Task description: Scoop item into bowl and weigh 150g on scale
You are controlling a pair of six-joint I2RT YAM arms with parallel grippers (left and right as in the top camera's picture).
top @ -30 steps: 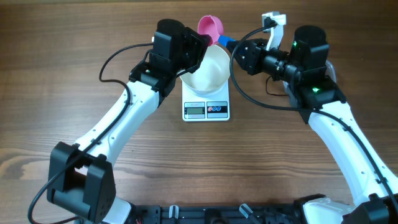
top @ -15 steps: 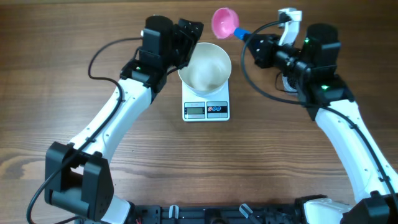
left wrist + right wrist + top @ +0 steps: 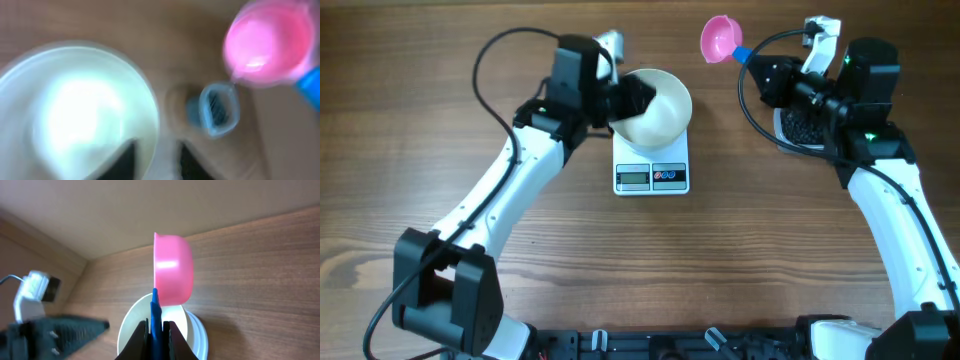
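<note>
Scoop [image 3: 722, 38] has swung right, clear of bowl [image 3: 665, 95]; right gripper [image 3: 156, 331] clamped on its handle, item [image 3: 802, 126] close beneath that arm. Left gripper [image 3: 152, 161] moves through the air above bowl.

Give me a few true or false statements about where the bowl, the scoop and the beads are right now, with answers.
The bowl sits on the scale. True.
The scoop is green. False: it is pink.
The right fingers pinch the scoop's handle. True.
The scoop lies inside the bowl. False: it is off to the bowl's side, over the table.
The beads are left of the scale. False: they lie in a tub to its right.
</note>
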